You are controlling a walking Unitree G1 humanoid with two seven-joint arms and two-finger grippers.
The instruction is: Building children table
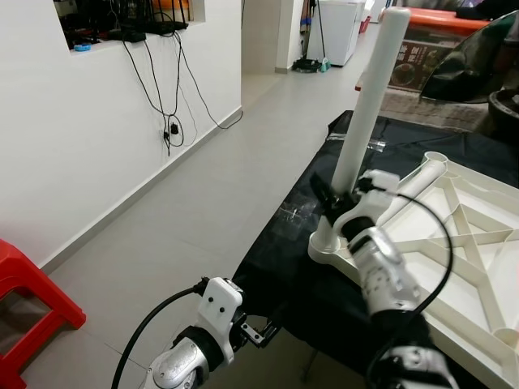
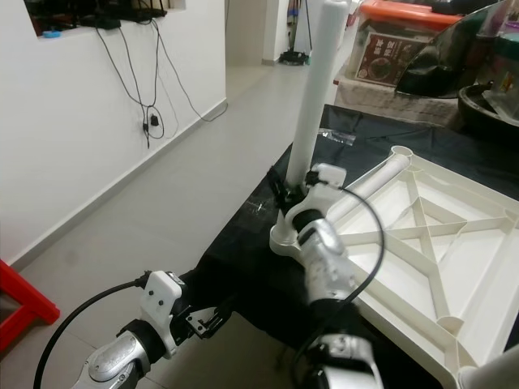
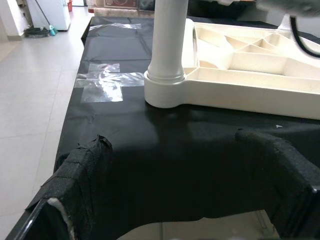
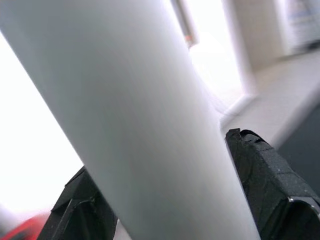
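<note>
Left eye view looks down on an upturned white plastic children's tabletop with ribbed underside [image 1: 462, 251] lying on a table covered in black cloth [image 1: 284, 267]; a long white round plastic leg [image 1: 366, 101] stands in the corner socket of that tabletop nearest the bare tiled floor [image 1: 203, 194], leaning slightly away from upright. The right gripper [image 1: 336, 197] sits low on the leg, just above the socket, its jaws open around the tube. Right wrist view confirms this from close in: the pale leg [image 4: 135, 120] runs between the two black fingers [image 4: 265, 185], one on each side and not gripping it. Left wrist view gives what the head cameras hide, the socket collar [image 3: 165, 90] seated on the cloth with patches of clear tape [image 3: 107, 82] beside it, and the left gripper's [image 3: 187, 190] jaws standing wide apart, holding nothing, at the table's edge, short of the tabletop. Left of the tabletop, across the floor, stands a white wall with hanging black cables [image 1: 166, 97], and a red plastic stool [image 1: 28, 300] is beside that wall.
</note>
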